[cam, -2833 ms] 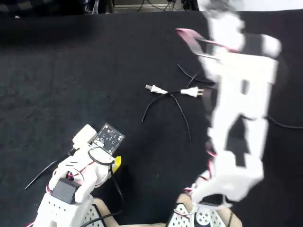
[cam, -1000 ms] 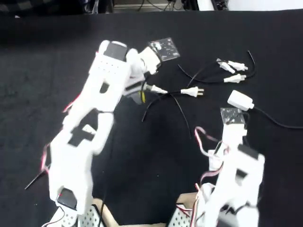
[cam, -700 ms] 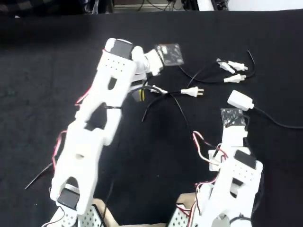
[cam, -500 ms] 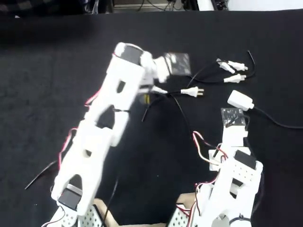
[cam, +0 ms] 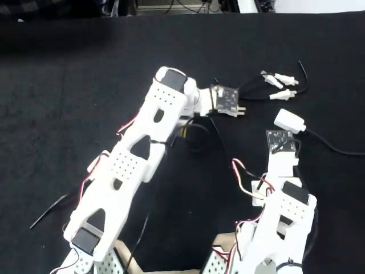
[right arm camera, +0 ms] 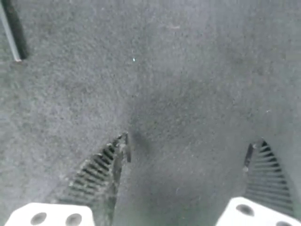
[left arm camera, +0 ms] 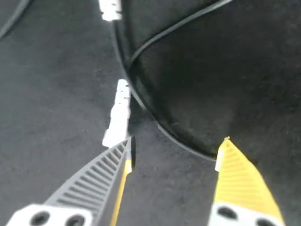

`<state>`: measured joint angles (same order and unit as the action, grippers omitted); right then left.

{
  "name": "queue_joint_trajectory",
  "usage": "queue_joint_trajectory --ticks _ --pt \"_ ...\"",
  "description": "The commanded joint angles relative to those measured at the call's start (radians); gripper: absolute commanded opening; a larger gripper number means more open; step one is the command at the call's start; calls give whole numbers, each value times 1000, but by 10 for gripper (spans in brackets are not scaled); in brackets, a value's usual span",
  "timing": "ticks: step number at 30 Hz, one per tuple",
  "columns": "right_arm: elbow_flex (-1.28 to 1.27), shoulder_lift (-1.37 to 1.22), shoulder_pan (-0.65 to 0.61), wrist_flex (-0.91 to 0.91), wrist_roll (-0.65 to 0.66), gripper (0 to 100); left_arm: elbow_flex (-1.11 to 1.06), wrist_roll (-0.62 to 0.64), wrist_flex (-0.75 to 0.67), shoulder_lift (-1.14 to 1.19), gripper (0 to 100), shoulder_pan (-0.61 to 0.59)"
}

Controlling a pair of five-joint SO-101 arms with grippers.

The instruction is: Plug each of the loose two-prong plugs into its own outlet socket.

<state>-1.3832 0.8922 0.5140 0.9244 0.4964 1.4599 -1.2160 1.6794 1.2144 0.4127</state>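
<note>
The left pincer point(left arm camera: 176, 143) is spread wide and nothing is held in it. It is poised low over the tabletop point(cam: 68, 97). A white two-prong plug point(left arm camera: 116, 115) is seen lying flat just ahead of the grey finger's tip, slightly outside the gap, and a black cable point(left arm camera: 141, 104) is curved across the cloth between the two fingers. The wide opening is judged to be meant for straddling the plug's body, though a sideways shift towards the grey finger would be needed first. A second plug point(left arm camera: 110, 9) is seen farther ahead.

The right pincer point(right arm camera: 188, 146) is likewise opened wide and empty, over bare cloth. It is judged to be parked there so that the other arm's reach is left unobstructed. Just beyond it a white block point(cam: 288, 121) on a dark cord is seen, taken to be a socket. Three further plugs point(cam: 279, 77) lie past that, none seated.

The tabletop is covered by matte black cloth. At its far edge a strip of dark cabling point(cam: 188, 4) is glimpsed.
</note>
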Motion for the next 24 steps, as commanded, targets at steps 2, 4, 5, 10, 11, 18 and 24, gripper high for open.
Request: queue_joint_trajectory --ticks 2,4,5,10,11,18,24 --pt "-2 19 -14 -3 -6 378 47 -14 -17 -3 284 -2" --pt "-4 19 -14 -3 -6 378 47 -14 -17 0 284 -2" --pt "-4 19 -14 -3 -6 378 47 -14 -18 0 275 -2" --pt "-4 21 -14 -3 -6 378 38 -14 -60 5 155 -21" --pt "-4 21 -14 -3 -6 378 38 -14 -64 9 130 -21" --pt "-4 21 -14 -3 -6 378 47 -14 -57 66 30 -18" --pt "-4 21 -14 -3 -6 378 97 -14 54 48 28 -21"
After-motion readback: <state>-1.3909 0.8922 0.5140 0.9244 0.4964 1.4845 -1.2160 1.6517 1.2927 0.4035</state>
